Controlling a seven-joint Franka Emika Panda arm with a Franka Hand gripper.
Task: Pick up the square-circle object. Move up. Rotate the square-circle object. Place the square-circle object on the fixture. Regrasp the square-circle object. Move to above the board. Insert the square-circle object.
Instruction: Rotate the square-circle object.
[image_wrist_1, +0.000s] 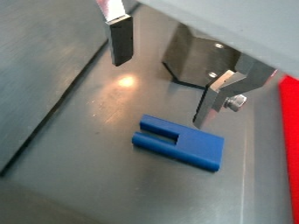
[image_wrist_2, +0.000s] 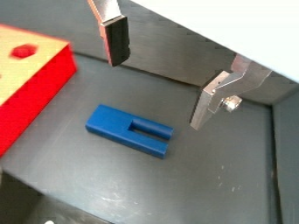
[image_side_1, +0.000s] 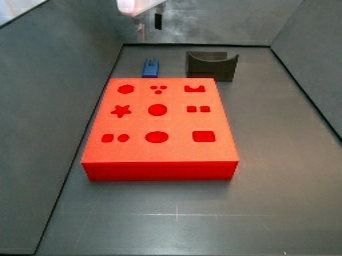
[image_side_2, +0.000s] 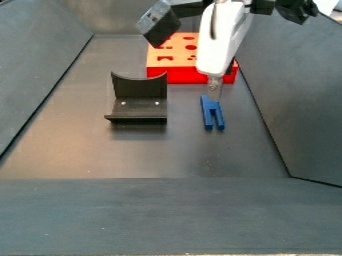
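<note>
A matte dark grey worktop (image_side_1: 267, 190) with sloping grey walls fills both side views. On it lies the board (image_side_1: 158, 130), a thick flat red-orange block whose top holds darker cut-outs: a star, circles, squares and an oval. Behind it, in the upper middle of the frame, stands the fixture (image_side_1: 211, 64), a dark blocky holder with a curved notch in its top; nothing sits in it.

The square-circle object (image_wrist_1: 179, 141) is a small bright blue smooth piece, elongated, with two parallel prongs parted by a slot. It lies flat on the worktop just beyond the board's far edge and beside the fixture.

The gripper (image_wrist_2: 158, 70) hangs above the blue piece with its flat silver fingers (image_wrist_2: 114, 37) spread wide, holding nothing; the piece lies below the gap, untouched.
</note>
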